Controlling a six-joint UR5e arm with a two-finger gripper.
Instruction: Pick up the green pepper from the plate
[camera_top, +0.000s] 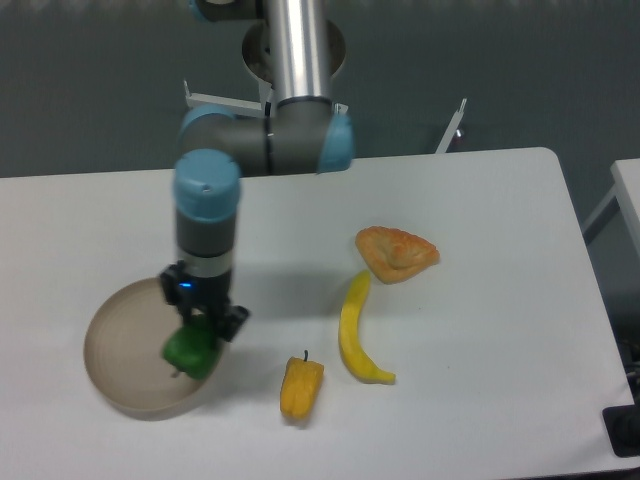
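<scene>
Green pepper (192, 352) sits over the plate (115, 345), right side. Gripper (203, 328) is directly above it, fingers closed on it, holding it in the air.

Non-task items we observe on the white table (500, 250)

We see a yellow-orange pepper (301, 388) near the front edge, a banana (356, 332) lying just right of it, and a triangular pastry (396, 252) just beyond the banana's far tip.
</scene>
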